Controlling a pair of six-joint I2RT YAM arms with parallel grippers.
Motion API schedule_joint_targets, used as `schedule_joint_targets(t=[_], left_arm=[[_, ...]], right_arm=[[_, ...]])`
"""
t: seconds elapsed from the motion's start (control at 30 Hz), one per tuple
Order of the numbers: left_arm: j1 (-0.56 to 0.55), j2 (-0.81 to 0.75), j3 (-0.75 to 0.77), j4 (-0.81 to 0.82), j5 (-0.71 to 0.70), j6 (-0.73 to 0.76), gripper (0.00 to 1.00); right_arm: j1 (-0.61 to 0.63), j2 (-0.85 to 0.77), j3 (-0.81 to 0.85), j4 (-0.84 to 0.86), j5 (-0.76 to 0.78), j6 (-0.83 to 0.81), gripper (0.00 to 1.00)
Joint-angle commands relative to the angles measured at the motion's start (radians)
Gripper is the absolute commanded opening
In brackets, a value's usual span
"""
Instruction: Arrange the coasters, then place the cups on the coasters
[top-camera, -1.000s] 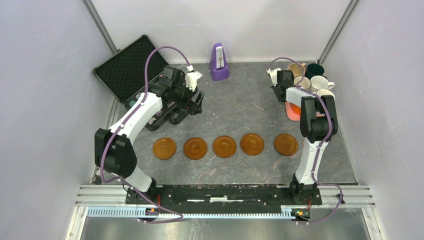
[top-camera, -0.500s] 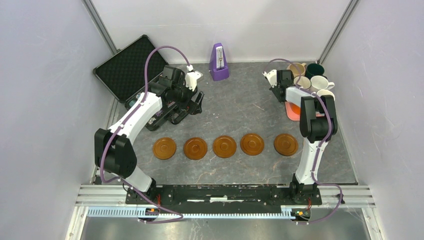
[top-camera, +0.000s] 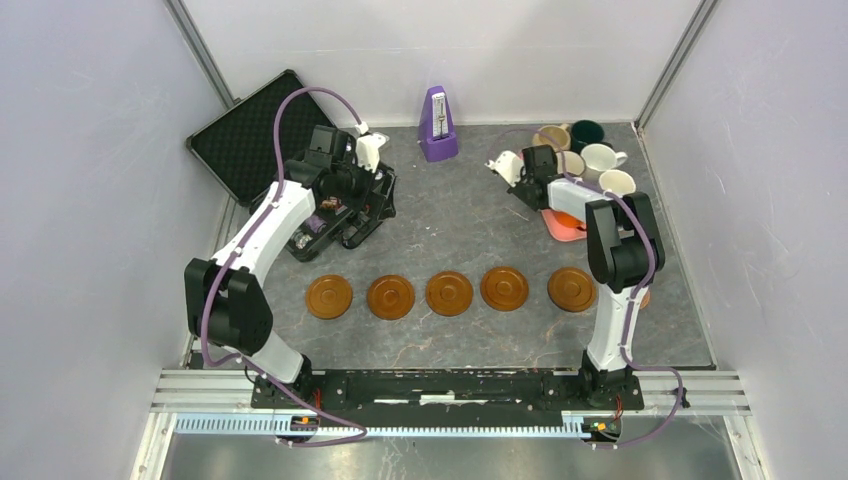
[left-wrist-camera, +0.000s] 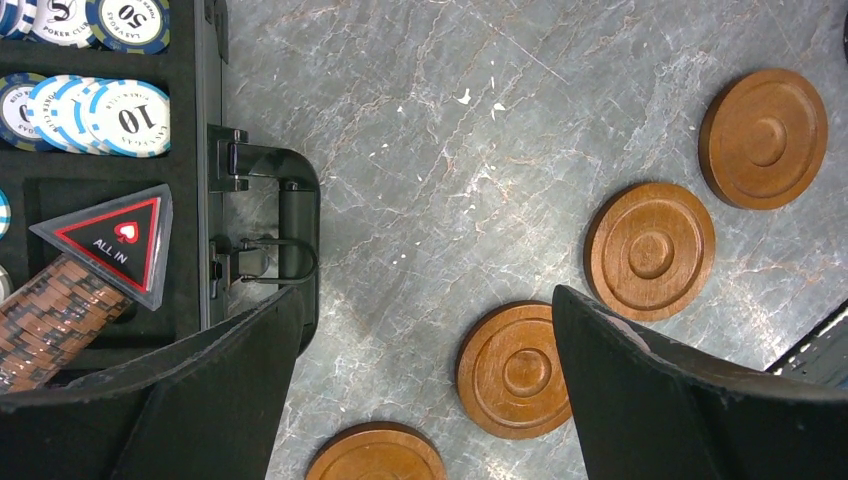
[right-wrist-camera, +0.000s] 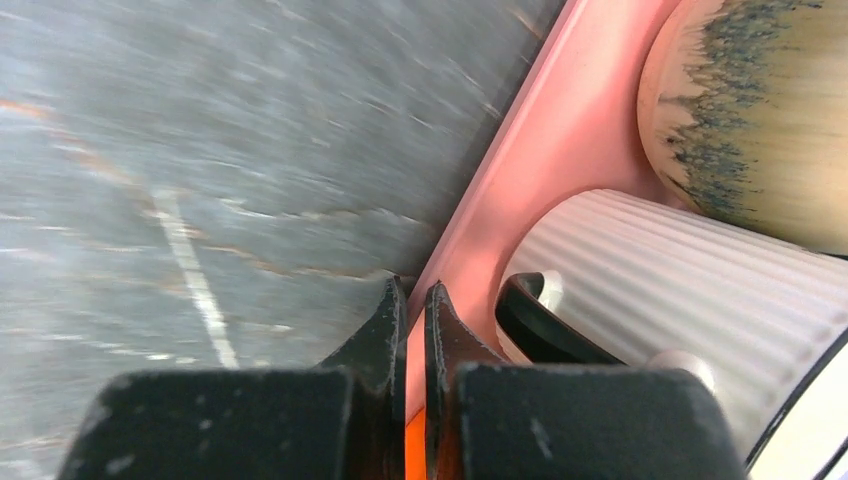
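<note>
Five brown coasters (top-camera: 449, 293) lie in a row across the table's middle; several show under my left wrist (left-wrist-camera: 650, 251). The cups (top-camera: 600, 157) stand clustered at the back right on and around a pink tray (top-camera: 558, 228). My right gripper (top-camera: 538, 180) (right-wrist-camera: 410, 290) is shut on the pink tray's rim (right-wrist-camera: 560, 140), beside a ribbed white cup (right-wrist-camera: 680, 300) and a speckled tan cup (right-wrist-camera: 760, 120). My left gripper (top-camera: 372, 198) (left-wrist-camera: 428, 295) hangs open above the table, nothing between its fingers.
An open black poker case (top-camera: 250, 140) with striped chips (left-wrist-camera: 120, 115) lies at the back left under my left arm. A purple metronome (top-camera: 437, 125) stands at the back centre. A brown edge (top-camera: 644, 298) peeks out behind my right arm.
My right gripper has pulled the pink tray and its cups to the left. My left arm has shifted a little left and back.
</note>
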Motion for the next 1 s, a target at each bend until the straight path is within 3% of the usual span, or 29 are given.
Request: schedule_joint_targets(t=[0.0,0.63,0.97], left_arm=[[0.01,-0.011,0.04,0.004,0.032,-0.05,1.0],[0.04,-0.011,0.035,0.011,0.052,-0.068,1.0],[0.044,-0.001,0.036,0.012,0.058,-0.061,1.0]], right_arm=[[0.137,-0.004,-0.06,-0.111,-0.378,-0.098,0.0],[0.255,-0.132,-0.253,-0.288,-0.445,-0.647,0.0],[0.271,-0.212,-0.352,-0.319,-0.43,-0.82,0.0]])
